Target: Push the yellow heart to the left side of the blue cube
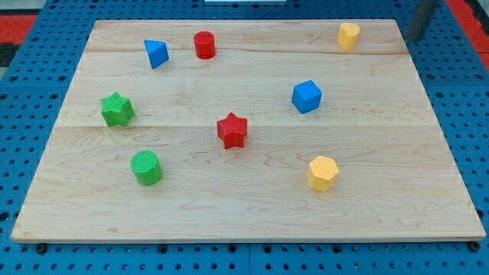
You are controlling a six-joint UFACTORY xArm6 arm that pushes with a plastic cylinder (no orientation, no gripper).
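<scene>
The yellow heart point(348, 35) sits near the board's top right corner. The blue cube point(306, 96) lies below it and a little to the view's left, about a third of the board's depth away. My tip point(412, 37) is at the view's top right, just past the board's right edge, to the right of the yellow heart and apart from it. The rod runs up out of the view's top edge.
A blue triangular block point(156, 53) and a red cylinder point(204, 45) are at the top left. A green star point(117, 109) and a green cylinder point(146, 167) are at the left. A red star point(232, 130) is in the middle. A yellow hexagon point(322, 173) is at the lower right. The wooden board point(244, 221) rests on blue pegboard.
</scene>
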